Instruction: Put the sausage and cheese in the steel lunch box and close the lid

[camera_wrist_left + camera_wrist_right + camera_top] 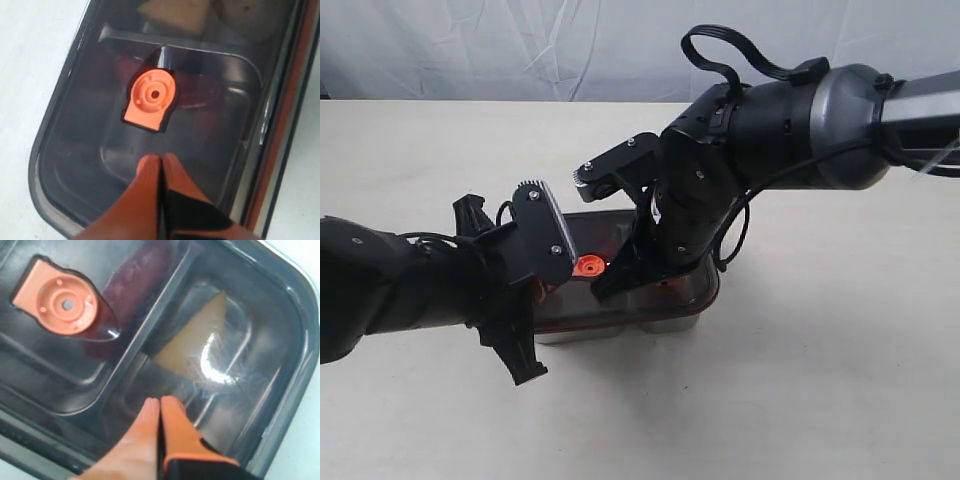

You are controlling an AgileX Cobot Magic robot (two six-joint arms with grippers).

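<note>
The dark translucent lid (650, 262) lies on the steel lunch box (665, 324), its orange valve tab (588, 265) at centre. The right gripper's tips are at the lid, the left's a little above it. My left gripper (160, 159) is shut, its fingertips pressed together just short of the valve tab (151, 97). My right gripper (160, 402) is also shut, over the small compartment. Through the lid (240, 405) the sausage (135, 280) shows as a dark red shape in the large compartment. The yellow-orange cheese (192, 342) shows as a wedge in the small one. In the exterior view both arms hide most of the box.
The box stands mid-table on a pale tabletop (820, 380). A white cloth backdrop (520, 50) hangs behind the table's far edge. The two arms crowd together above the box, the left gripper (552, 285) and right gripper (610, 285) either side of the tab.
</note>
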